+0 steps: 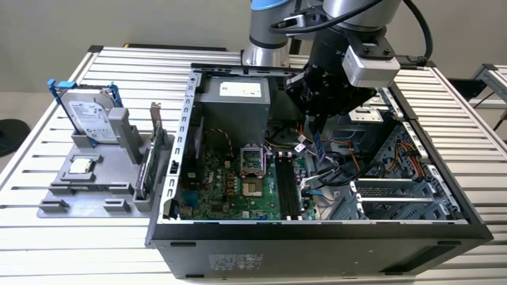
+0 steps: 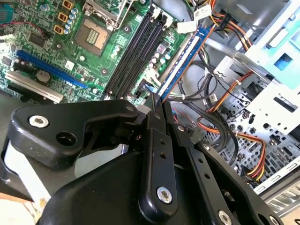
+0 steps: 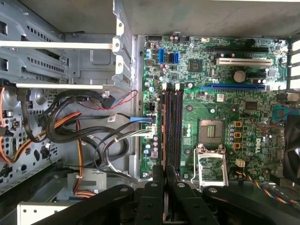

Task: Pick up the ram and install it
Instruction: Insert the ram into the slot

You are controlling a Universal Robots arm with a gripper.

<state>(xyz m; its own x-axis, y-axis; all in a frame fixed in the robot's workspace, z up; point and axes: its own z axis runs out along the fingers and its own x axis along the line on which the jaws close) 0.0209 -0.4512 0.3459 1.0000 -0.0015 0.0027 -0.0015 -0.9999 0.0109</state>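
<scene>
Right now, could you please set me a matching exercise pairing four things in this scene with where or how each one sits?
Things:
1. the ram
2. the hard drive
3. the memory slots
4. the processor socket

Places or states:
A. upright in the grey holder, outside the case, at the exterior view's left
B. on the motherboard, its metal frame flipped open
C. clamped in the gripper, above the motherboard
D. long black strips side by side on the motherboard

Pairs: 1-C, 2-A, 3-D, 4-B
</scene>
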